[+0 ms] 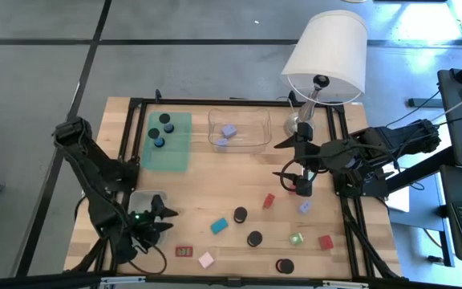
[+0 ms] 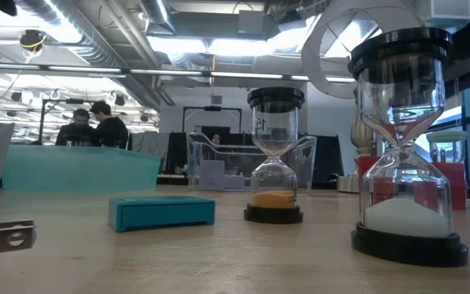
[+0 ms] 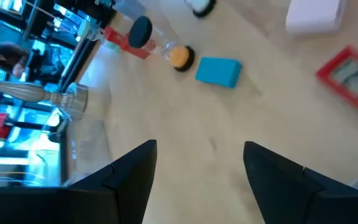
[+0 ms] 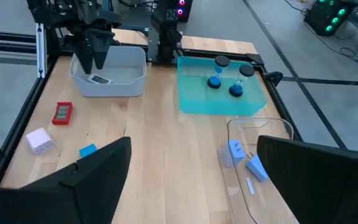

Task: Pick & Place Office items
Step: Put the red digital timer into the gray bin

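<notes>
Red labelled rectangle [image 1: 184,251], print unreadable, left claw [image 1: 165,218] open nearby

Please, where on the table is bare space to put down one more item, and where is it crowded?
Bare wood lies between the teal tray, the clear tray and the teal block. The front right is crowded with hourglasses and small blocks.

We see small office items [image 1: 254,238] scattered lower right of centre: black-capped sand timers, a teal block [image 1: 219,226], red blocks, a pink block [image 1: 206,259] lying flat.
</notes>
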